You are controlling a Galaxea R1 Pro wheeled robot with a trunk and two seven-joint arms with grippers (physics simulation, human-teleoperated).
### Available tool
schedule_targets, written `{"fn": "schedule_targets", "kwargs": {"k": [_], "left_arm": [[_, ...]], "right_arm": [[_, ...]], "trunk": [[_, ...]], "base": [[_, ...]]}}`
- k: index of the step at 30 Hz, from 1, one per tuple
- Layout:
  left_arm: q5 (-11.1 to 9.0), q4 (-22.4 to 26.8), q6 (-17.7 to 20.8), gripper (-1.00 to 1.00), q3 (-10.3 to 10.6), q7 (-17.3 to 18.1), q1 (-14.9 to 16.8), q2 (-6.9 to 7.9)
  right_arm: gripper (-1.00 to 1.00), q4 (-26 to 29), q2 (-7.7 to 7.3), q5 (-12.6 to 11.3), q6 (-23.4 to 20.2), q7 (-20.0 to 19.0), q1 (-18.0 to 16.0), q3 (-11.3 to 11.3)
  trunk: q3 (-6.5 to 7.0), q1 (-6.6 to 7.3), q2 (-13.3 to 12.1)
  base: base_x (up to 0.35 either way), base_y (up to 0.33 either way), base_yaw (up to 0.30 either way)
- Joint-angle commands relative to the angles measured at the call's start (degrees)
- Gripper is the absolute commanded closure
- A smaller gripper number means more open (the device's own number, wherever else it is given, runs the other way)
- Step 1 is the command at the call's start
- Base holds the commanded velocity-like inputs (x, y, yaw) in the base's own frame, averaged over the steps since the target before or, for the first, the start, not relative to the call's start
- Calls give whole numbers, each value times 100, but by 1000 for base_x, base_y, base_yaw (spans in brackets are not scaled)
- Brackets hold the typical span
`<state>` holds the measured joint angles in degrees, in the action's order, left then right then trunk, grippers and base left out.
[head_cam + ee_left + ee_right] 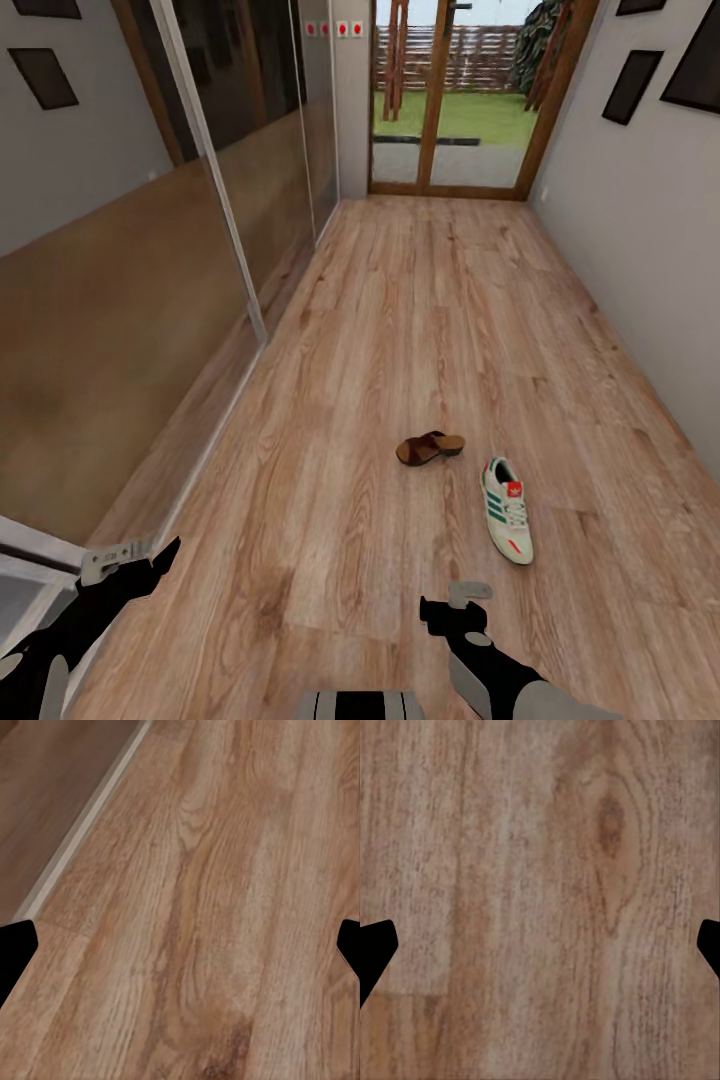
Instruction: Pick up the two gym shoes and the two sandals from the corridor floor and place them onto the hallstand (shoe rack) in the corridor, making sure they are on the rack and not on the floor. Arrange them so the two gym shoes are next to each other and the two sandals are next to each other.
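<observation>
The floor [420, 330] runs as pale brown planks up the corridor to glass doors [455, 95] at 12 o'clock in the head view, with a mirrored sliding wall [150, 300] along the 9 o'clock side and a plain wall [640, 250] at 3 o'clock. No shoe rack shows here.

One sneaker [507, 508], white with green stripes, lies on the planks at about 4 o'clock from the view's centre, toe toward the robot. One sandal [429, 447] lies just beside it at its 11 o'clock, apart from it, sole down.

The left hand [135, 562] hangs low at 8 o'clock, the right hand [455, 610] at 6 o'clock, just short of the sneaker. In both wrist views the dark fingertips [16, 949] [376, 949] sit at opposite edges with bare planks between, so both hands are spread wide and carry nothing.

I judge the step to be the approach to a first pick, nothing gathered yet. The next move likely calls for rolling closer and bending the trunk, then lowering the right hand over the sneaker's midsection, fingers across its narrow width. The other two shoes and the rack must still be found.
</observation>
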<state>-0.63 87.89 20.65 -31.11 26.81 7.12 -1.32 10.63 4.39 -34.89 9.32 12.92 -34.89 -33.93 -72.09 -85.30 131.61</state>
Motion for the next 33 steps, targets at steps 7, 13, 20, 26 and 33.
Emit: {"fn": "schedule_targets", "kwargs": {"k": [7,13,20,26,33], "left_arm": [[-5,0,0,-100,0,0,1,0],[-10,0,0,-100,0,0,0,0],[-22,0,0,-100,-1,-2,3,0],[-21,0,0,-100,-3,-6,8,0],[0,0,0,-100,-3,-8,3,0]], "right_arm": [[-100,0,0,0,0,0,0,0],[-100,0,0,0,0,0,0,0],[-100,0,0,0,0,0,0,0],[-100,0,0,0,0,0,0,0],[-100,0,0,0,0,0,0,0]], "trunk": [[0,0,0],[0,0,0],[0,0,0],[0,0,0],[0,0,0]], "base": [[332,-75,0],[332,-76,0],[332,-73,0],[332,-27,0],[333,-5,0]]}}
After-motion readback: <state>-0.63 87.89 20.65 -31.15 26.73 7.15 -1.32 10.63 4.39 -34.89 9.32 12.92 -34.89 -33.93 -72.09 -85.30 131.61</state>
